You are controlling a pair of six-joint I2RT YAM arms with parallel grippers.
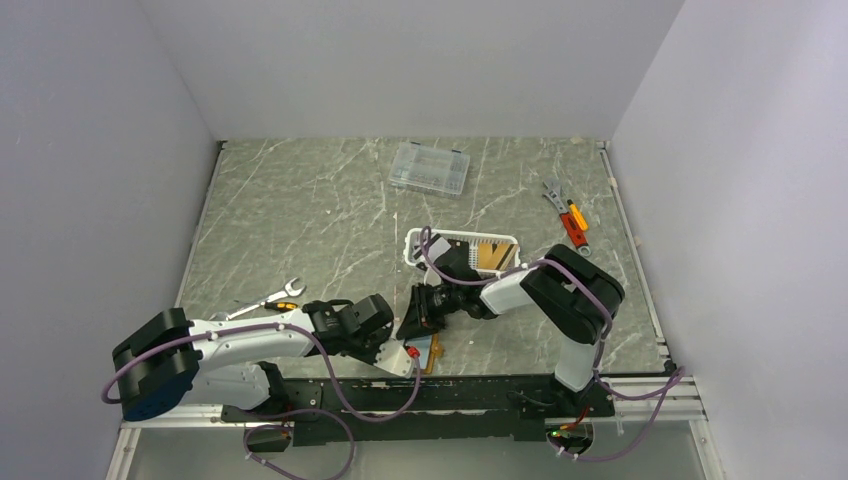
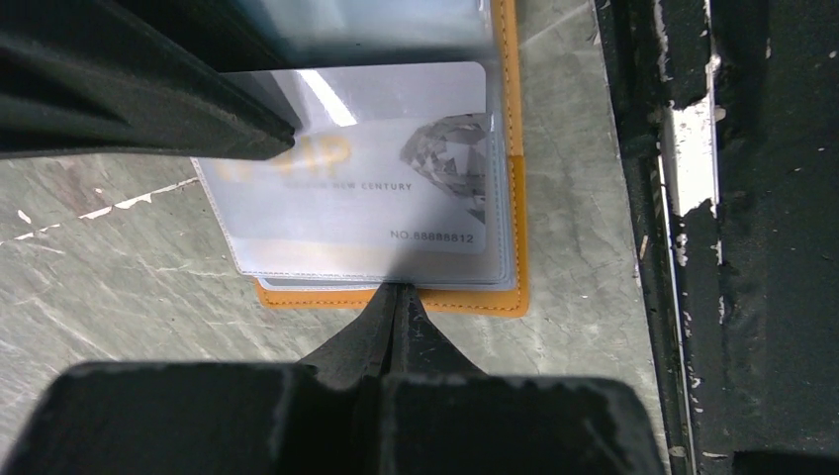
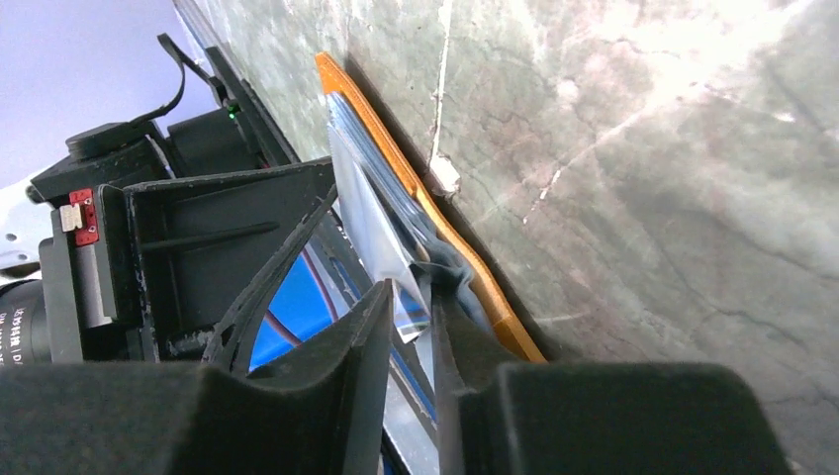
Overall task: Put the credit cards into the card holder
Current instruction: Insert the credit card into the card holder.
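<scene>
- card holder (image 2: 515, 237) is laid open btwn grippers; silver card (image 2: 356, 188) already sleeved in it.
- left gripper (image 2: 399, 297) is pressed together at holder's edge; right gripper (image 3: 414, 317) is held slightly parted round holder's clear sleeve (image 3: 374, 213).
- gold card (image 1: 492, 256), prob., is left in basket (image 1: 413, 248) beyond holder.

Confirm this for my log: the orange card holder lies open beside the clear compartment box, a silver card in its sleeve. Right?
Not beside the box. The top view shows the card holder open at the table's near edge, far from the clear compartment box. The silver card in its sleeve is right.
</scene>
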